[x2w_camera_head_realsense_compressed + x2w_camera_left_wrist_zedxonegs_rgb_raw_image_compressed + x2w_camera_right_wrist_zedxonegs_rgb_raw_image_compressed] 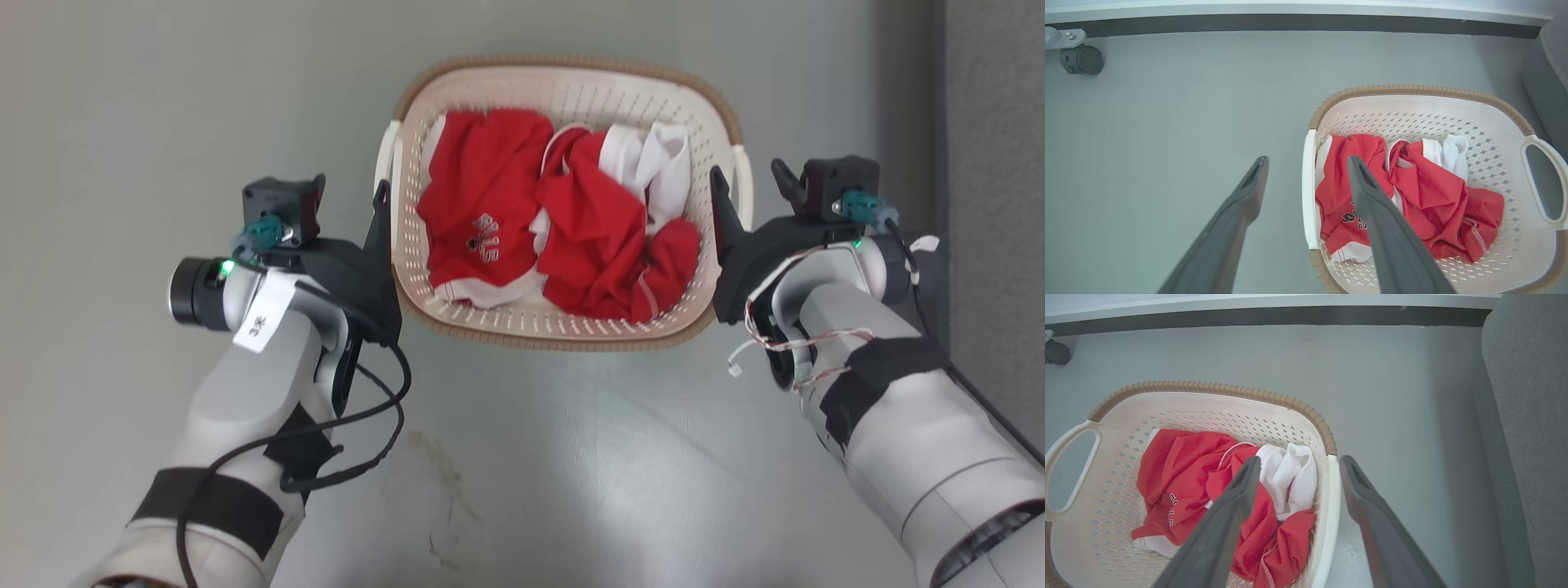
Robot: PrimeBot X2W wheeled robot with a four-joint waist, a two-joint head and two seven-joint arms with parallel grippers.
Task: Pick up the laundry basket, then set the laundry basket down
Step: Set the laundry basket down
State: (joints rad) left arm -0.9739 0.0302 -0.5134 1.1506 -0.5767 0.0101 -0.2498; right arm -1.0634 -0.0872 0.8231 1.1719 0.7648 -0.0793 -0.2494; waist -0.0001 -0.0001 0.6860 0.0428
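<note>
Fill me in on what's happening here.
A two-armed robot is set to lift the basket, which holds red and white clothes and sits on the grey floor. The left tool is open, one finger on each side of the left handle; the right tool straddles the right handle likewise. Nothing is gripped yet.

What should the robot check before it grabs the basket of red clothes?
1. Left end effector open astride the laundry basket's left handle: ok.
2. Right end effector open astride the right handle: ok.
3. Handles clamped for lifting: not ok, both sets of jaws stand open.
4. Red and white clothes all inside the basket: ok.
5. End effectors low enough to catch the handles: cannot tell.
</note>
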